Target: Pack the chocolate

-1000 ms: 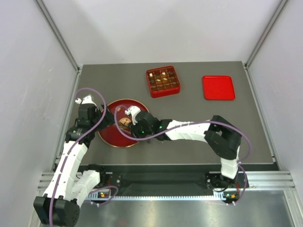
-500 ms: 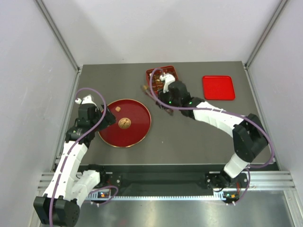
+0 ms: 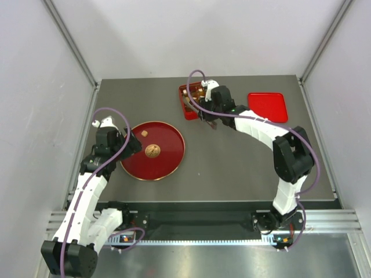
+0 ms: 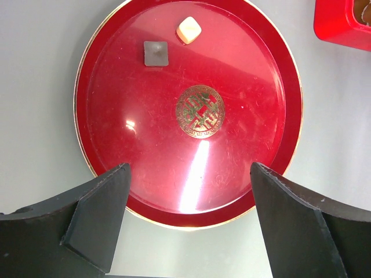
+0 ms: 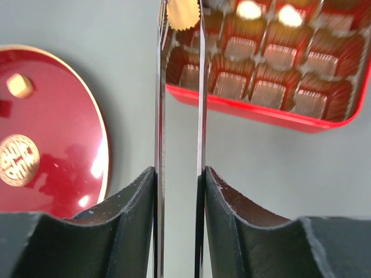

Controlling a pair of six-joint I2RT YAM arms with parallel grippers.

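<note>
We count one round red plate at the near left, one red box with a moulded plastic tray in the far middle, and one flat red lid at the far right. One cream chocolate lies on the plate with a grey square just beside it; we cannot tell whether that is chocolate. The only marking is a gold emblem, unreadable. The left gripper gapes, holding nothing. The right gripper clamps thin metal tongs, which pinch one scalloped gold piece over the box's left side.
</note>
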